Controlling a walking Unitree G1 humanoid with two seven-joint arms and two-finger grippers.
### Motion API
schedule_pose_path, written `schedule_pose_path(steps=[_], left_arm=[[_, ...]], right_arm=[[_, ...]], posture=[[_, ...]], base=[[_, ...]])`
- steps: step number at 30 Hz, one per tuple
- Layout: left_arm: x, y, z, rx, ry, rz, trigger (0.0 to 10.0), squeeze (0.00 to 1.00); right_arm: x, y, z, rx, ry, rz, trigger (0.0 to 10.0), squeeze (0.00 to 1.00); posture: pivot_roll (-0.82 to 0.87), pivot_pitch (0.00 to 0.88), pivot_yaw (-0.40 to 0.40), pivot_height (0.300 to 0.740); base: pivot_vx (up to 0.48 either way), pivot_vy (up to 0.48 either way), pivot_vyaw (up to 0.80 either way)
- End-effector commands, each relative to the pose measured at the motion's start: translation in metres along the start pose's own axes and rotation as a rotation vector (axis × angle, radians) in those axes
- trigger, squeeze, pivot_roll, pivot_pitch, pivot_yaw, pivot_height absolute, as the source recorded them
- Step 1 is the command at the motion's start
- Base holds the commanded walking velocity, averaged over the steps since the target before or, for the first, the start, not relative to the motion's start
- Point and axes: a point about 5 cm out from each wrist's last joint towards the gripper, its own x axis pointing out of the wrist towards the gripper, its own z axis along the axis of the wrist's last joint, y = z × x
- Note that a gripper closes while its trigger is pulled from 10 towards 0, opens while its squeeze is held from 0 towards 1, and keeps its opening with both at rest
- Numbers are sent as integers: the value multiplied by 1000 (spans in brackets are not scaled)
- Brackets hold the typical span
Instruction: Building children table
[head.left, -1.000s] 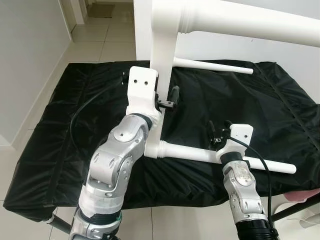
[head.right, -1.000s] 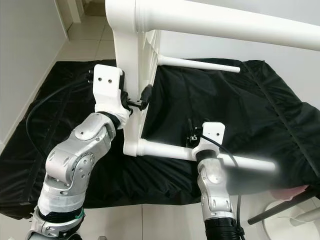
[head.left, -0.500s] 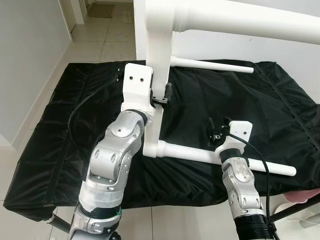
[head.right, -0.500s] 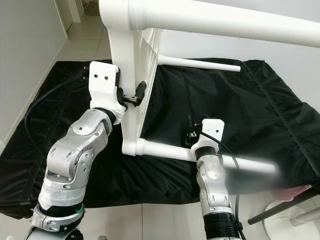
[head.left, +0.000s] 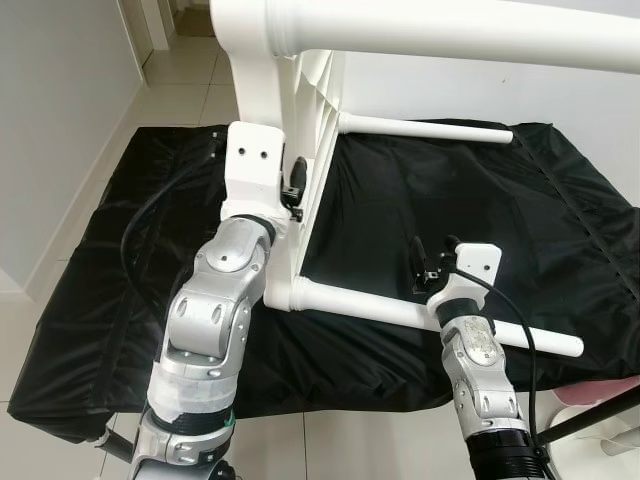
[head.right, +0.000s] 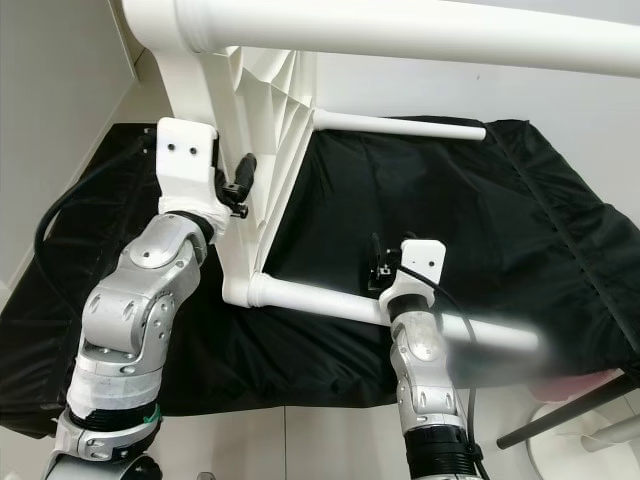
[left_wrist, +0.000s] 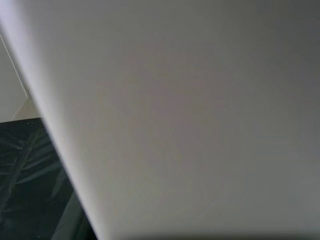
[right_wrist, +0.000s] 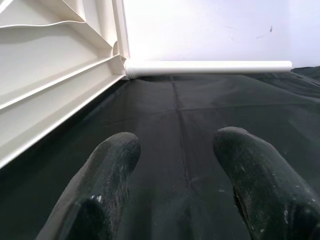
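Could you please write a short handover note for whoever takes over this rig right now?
Left gripper: against the edge of the white tabletop, which stands on its side on the black sheet; grip unclear.
Right gripper: open, holding nothing, hovering just beyond the near leg.
Done: at least three legs appear fitted, namely near, far and top.
Left: check the remaining leg, then set the table upright.

Left pincer (head.left: 297, 180) swung table (head.left: 300, 90) leftward
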Motion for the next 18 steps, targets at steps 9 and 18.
schedule_pose_path(steps=[9,18], left_arm=[[-10,36,4,89,-40,231,0,0],[-25,51,4,171,-48,314,0,0]], right_arm=[[2,3,-5,4,9,12,10000,0],[2,0,-6,-5,14,16,10000,0]], posture=[[74,31,0,740],[70,43,-4,740]], base=[[0,0,0],[0,0,0]])
